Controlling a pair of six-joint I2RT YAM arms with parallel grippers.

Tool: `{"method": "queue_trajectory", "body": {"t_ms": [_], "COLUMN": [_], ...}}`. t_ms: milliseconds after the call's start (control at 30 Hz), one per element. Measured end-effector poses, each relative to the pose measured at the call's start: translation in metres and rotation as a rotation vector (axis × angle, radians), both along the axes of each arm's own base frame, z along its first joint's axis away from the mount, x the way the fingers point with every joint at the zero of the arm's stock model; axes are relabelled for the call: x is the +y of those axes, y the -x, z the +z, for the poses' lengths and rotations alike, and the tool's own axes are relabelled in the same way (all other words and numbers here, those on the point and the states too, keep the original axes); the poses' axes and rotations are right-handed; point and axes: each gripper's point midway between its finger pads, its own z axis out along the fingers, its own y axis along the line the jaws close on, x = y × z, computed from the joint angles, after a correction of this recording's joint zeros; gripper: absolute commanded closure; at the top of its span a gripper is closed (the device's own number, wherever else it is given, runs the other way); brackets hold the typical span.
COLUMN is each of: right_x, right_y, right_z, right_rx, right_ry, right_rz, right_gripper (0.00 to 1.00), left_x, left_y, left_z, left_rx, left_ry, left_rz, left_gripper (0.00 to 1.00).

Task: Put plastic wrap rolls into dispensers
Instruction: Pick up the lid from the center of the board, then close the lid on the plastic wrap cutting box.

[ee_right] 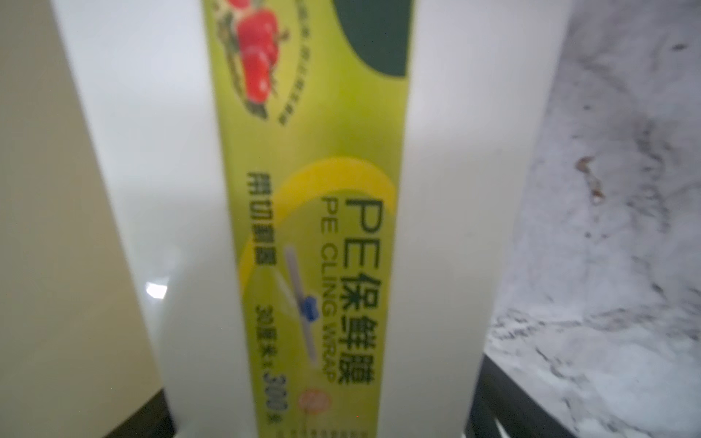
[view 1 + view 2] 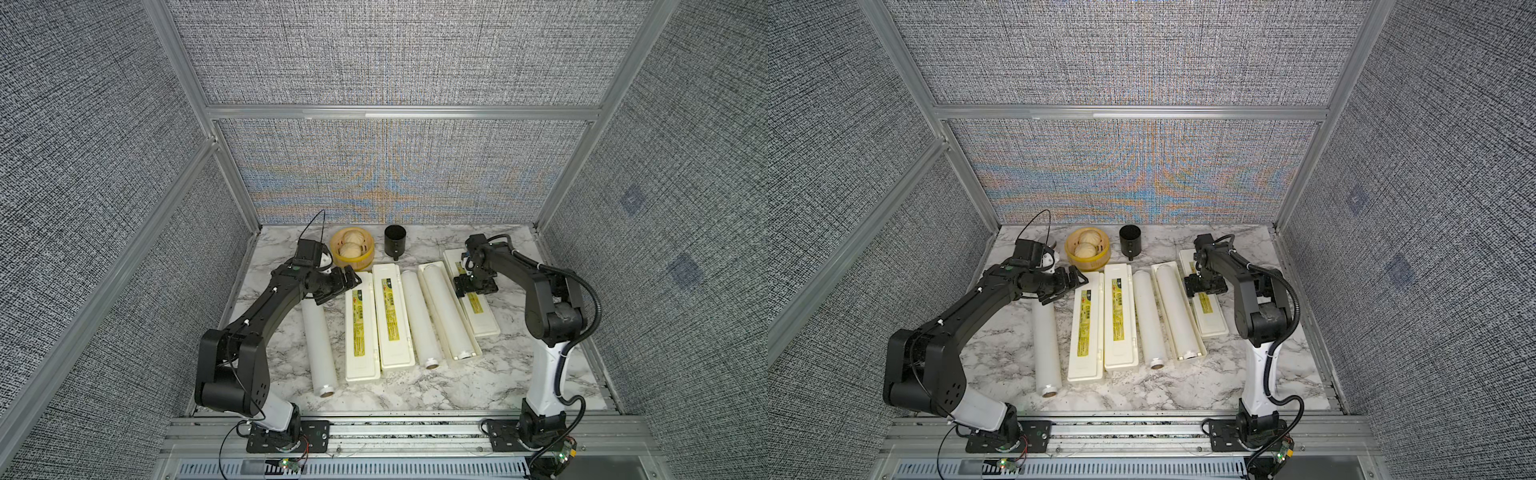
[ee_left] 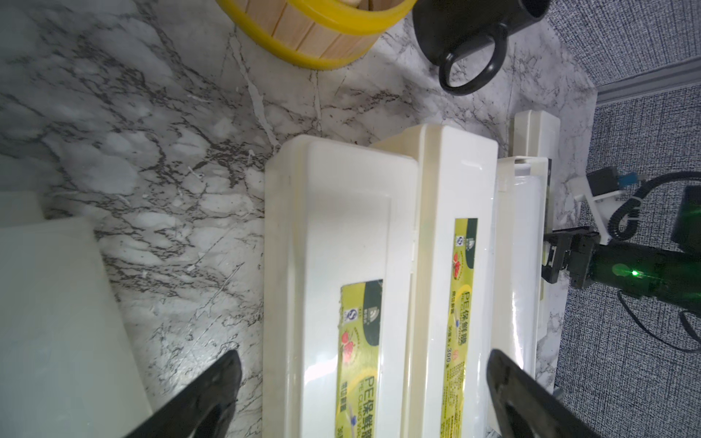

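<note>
Nearest me, one plastic wrap roll (image 2: 318, 345) lies loose on the counter (image 2: 415, 395), a second roll (image 2: 419, 320) between the shut dispensers (image 2: 362, 332) and the open dispenser (image 2: 432, 267) holding the third roll (image 2: 446, 316); the right hand (image 2: 476, 287) straddles its laid-back lid (image 2: 482, 316), fingers apart, grip unclear, the left hand (image 2: 340, 289) gapes empty, so folding that lid shut looks next.

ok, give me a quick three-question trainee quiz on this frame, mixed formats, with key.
1. True or false: all three dispensers are shut.
2. How many of the three plastic wrap rolls lie loose on the table?
3. The right claw is at: A) a loose roll, B) the open dispenser's labelled lid, C) a shut dispenser.
Key: 1 false, one dispenser is open with a roll in it. 2 two. 3 B.
</note>
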Motion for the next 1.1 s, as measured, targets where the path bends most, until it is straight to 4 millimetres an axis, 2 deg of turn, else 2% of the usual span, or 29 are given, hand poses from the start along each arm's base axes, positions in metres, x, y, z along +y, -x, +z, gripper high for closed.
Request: {"method": "queue_trajectory", "body": {"t_ms": [133,233,367,533,700,900,1100], "right_x": [-0.001,0.0,0.018,0.051,0.065,0.084,0.089], "right_y": [-0.002,0.005,0.022,0.057,0.08,0.095,0.096], "right_z": [0.035,0.057,0.074,0.067,0.053,0.041,0.037], "right_rx": [-0.071,-0.098,-0.101,-0.025,0.032,0.053,0.04], "right_ry": [-0.009,-0.014,-0.045,-0.079,-0.078,-0.089,-0.084], "right_rz": [-0.003,-0.005,0.036,0.11,0.107,0.109,0.102], "right_gripper": [0.17,0.17,0.17,0.17,0.17,0.17,0.17], "left_x": [-0.021,-0.042,-0.073,-0.116,-0.157,-0.205,-0.227], "left_y": [-0.001,-0.001,-0.003,-0.009,-0.014,-0.011,-0.012], "left_z": [0.011,0.012,0.011,0.012,0.01,0.007,-0.011], "left_rx": [-0.028,-0.025,-0.018,-0.025,-0.027,-0.012,0.024], "left_ry": [0.005,0.011,0.046,0.1,0.145,0.186,0.179], "left_rz": [-0.046,-0.084,-0.125,-0.16,-0.184,-0.215,-0.211], "left_gripper": [0.0,0.0,0.0,0.0,0.01,0.02,0.06]}}
